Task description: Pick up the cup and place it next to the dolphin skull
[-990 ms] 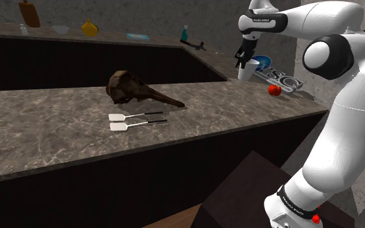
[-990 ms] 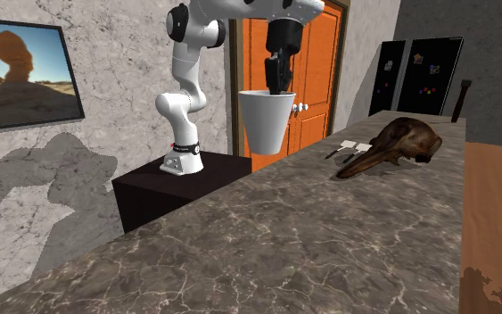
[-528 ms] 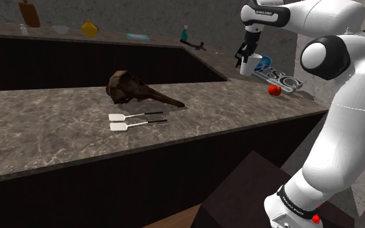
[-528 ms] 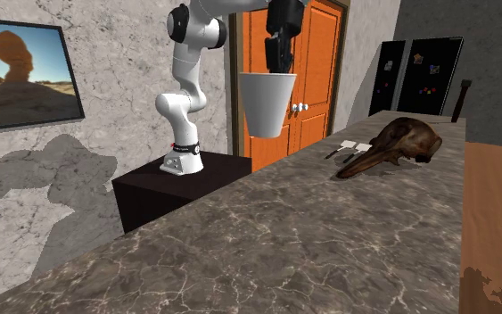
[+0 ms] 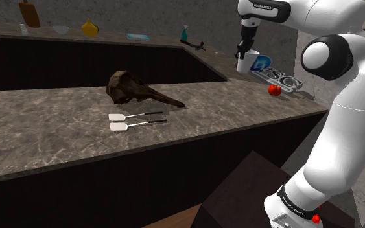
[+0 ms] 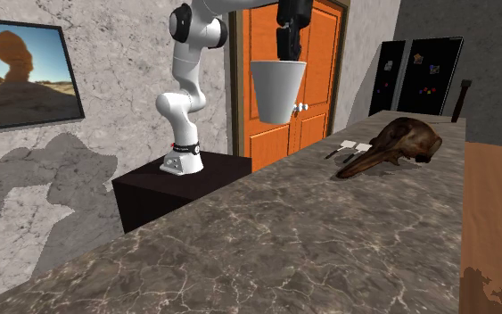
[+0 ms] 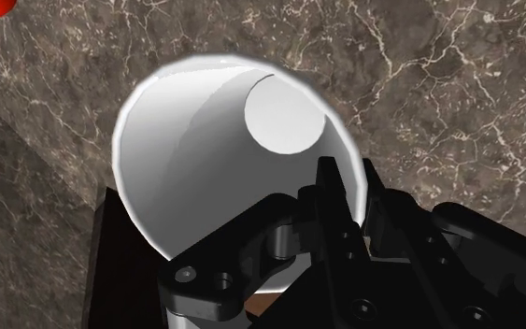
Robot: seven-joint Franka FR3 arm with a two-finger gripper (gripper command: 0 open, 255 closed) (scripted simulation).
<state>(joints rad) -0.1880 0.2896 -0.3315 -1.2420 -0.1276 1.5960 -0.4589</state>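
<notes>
Cup [image 6: 276, 89], white and upright, hangs high in the air above one end of the table [image 6: 311, 241]. The black claw [image 6: 284, 55] pinches its rim, one finger inside and one outside. The brown dolphin skull [image 6: 399, 143] lies on the table, well apart from the cup.

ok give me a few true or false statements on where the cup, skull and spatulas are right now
1. The cup is held up in the air, off the counter. True.
2. The cup stands right beside the dolphin skull. False: it hangs well away from the skull, which lies on the counter.
3. The end effector clasps the cup by its rim, one finger inside and one outside. True.
4. The two spatulas lie on top of the skull. False: they lie flat on the counter beside it.
</notes>
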